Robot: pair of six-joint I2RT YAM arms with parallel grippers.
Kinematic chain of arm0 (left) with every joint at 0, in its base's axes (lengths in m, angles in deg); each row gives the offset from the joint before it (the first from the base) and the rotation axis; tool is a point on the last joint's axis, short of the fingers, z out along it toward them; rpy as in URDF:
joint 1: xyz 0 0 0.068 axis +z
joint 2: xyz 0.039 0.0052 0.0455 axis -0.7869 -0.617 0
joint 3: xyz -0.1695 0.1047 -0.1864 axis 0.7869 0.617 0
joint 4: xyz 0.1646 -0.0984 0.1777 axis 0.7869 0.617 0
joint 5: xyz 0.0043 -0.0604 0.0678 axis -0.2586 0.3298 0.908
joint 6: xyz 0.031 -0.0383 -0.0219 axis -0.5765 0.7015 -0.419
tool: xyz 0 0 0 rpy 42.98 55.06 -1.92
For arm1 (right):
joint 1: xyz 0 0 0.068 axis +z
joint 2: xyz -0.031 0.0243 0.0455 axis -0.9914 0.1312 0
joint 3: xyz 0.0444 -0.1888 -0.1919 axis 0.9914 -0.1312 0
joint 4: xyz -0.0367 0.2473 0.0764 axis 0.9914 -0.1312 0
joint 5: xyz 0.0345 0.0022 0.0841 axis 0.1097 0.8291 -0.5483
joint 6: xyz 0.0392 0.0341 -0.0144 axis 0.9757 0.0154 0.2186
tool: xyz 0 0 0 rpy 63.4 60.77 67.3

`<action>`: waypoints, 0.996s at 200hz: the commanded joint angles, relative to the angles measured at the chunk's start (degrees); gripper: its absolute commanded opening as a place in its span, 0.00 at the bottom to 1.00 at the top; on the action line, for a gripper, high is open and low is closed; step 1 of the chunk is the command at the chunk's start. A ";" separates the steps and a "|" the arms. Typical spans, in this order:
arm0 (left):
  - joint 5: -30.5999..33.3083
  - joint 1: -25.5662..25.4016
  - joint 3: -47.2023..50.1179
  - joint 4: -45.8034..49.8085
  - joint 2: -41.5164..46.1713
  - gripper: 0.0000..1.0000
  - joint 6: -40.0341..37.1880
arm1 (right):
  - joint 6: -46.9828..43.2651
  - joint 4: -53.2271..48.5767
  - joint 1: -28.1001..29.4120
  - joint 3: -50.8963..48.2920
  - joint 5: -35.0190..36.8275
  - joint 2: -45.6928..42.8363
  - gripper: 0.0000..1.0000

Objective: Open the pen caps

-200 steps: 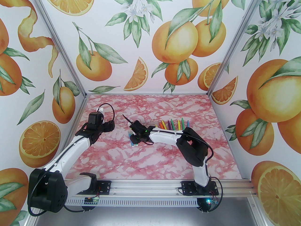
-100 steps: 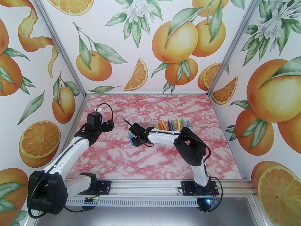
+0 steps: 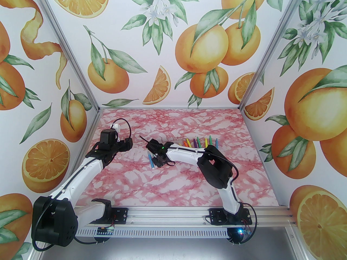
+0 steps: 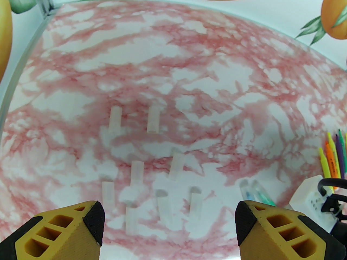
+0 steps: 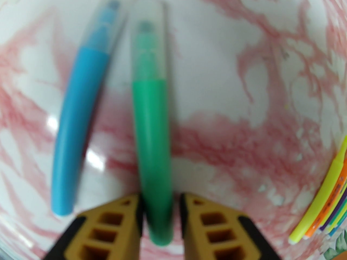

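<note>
vs a second ago: right arm (image 3: 214, 169) elbow has swung left, and the fanned row of pens (image 3: 199, 143) behind it still shows, incl. the blue one at its right end. its wrist sits slightly further left. left arm (image 3: 81, 172) barely moved. the two pens mid-table look unshifted.

right gripper (image 5: 160, 199) is low over the table (image 3: 162, 188), jaws straddling the rear end of the green pen (image 5: 150, 134). left finger looks against the barrel, with a thin dark gap on the right side. view is blurred, so can't tell if it's actually clamped. green cap (image 5: 149, 45) is clear and on the pen. blue pen (image 5: 73, 134) lies just beside it on the left, almost parallel, apart from the jaws. blue cap (image 5: 105, 23) is also on.

left gripper (image 4: 169, 215) is spread wide with nothing between the fingers, hovering over the loose caps (image 4: 153, 119). roughly eight clear ones lie scattered flat on the table, off their pens. the two capped pens are near its right finger.

the fanned row shows bare coloured tips pointing at the back wall: yellow, orange, purple, green, blue. it sits right of the right gripper, well apart from the loose caps.
</note>
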State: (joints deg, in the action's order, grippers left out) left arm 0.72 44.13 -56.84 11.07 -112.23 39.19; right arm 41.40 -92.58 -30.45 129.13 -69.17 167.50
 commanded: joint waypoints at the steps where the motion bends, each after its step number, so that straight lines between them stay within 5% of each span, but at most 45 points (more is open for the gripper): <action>1: -0.50 0.43 1.12 -1.50 2.09 0.83 0.31 | -1.98 -5.55 -2.01 1.50 -1.83 2.29 0.26; 63: -2.47 0.44 1.28 -1.39 1.58 0.83 0.16 | -1.54 -2.34 -4.12 -0.22 -6.38 0.25 0.10; 199: -28.21 -3.29 -1.10 -16.26 -12.68 0.80 13.14 | -1.43 13.18 -7.66 -12.71 -15.06 -14.88 0.05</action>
State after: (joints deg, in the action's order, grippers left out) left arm -21.36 42.40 -55.98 0.03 -122.48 48.52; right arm 40.13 -83.42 -37.93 118.29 -82.44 155.30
